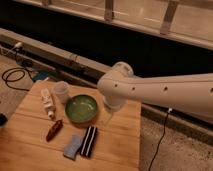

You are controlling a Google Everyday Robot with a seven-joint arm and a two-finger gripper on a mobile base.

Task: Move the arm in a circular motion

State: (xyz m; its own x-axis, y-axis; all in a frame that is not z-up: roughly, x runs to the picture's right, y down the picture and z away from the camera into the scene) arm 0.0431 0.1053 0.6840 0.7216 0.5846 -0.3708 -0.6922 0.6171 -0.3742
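The arm (165, 92) is large, smooth and white, with small dark holes. It reaches in from the right edge, bends at a rounded joint (117, 82) and turns down. The gripper (107, 118) is the small pale tip at its end. It hangs well above the wooden table (120, 150), close to the right rim of a green bowl (81, 109). It holds nothing that I can see.
On the table are a clear cup (61, 91), a white bottle (47, 102), a red-brown object (53, 130), a blue sponge (73, 146) and a black striped object (89, 141). Cables lie on the floor at left (12, 75) and right (162, 135). A dark wall runs behind.
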